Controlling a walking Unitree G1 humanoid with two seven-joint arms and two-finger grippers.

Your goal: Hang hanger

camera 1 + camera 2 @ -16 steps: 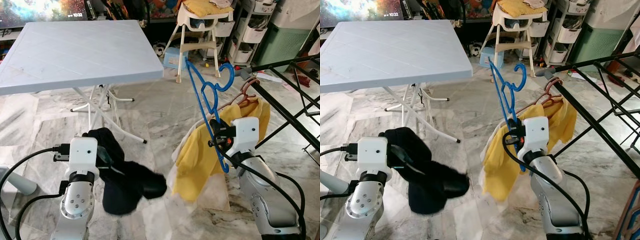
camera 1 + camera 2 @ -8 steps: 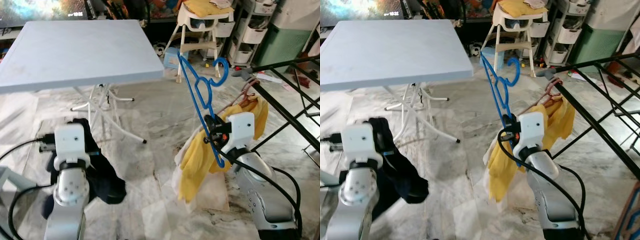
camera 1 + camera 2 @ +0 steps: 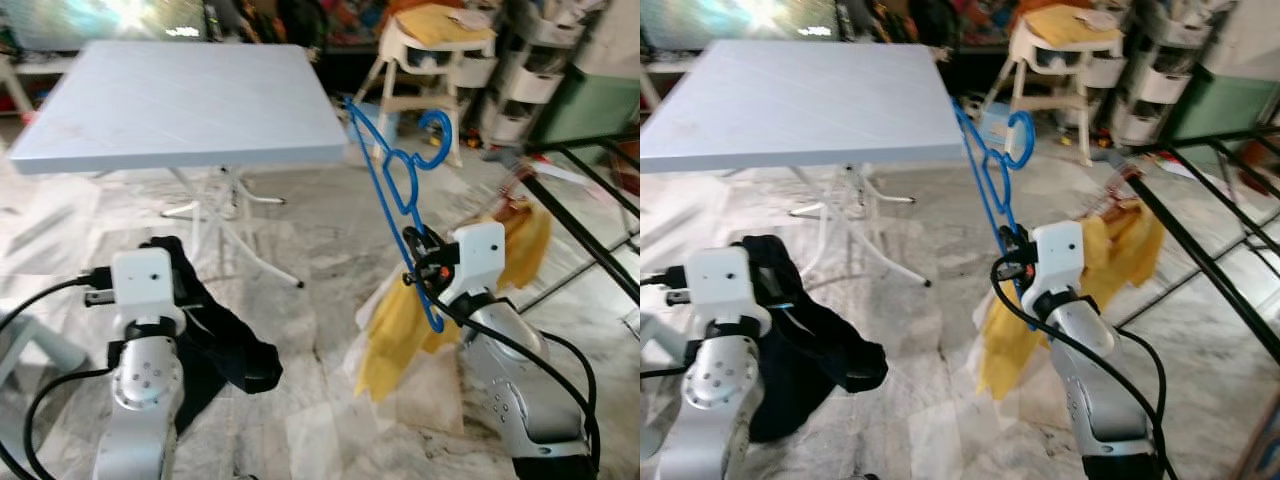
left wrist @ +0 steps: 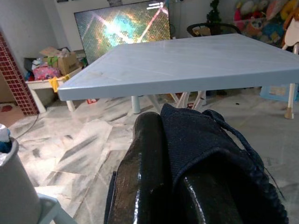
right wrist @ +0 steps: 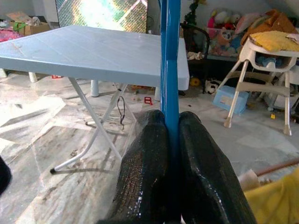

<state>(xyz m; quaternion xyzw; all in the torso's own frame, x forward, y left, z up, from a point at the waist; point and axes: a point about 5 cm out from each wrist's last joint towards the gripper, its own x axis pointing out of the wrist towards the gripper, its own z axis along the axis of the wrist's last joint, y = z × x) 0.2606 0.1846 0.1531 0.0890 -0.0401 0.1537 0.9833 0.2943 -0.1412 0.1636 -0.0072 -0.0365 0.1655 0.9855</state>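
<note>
The blue hanger (image 3: 398, 190) has swung nearer the desk (image 3: 180, 100); the right hand (image 5: 170, 140) stays clamped on it, beside a yellow garment (image 3: 410, 320) and black rack (image 3: 590, 235). The left hand (image 4: 177, 158) grips dark cloth (image 3: 215, 335).

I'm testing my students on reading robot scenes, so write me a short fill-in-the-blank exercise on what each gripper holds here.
1. The right gripper has its jaws shut on a hanger whose colour is ____.
2. The left gripper holds a garment whose colour is ____.
3. The garment on the pink hanger on the drying rack beside the right arm is coloured ____.
4. The pale blue folding ____ stands ahead of the robot, nearer its left arm.

Missing words: blue; black; yellow; table
</note>
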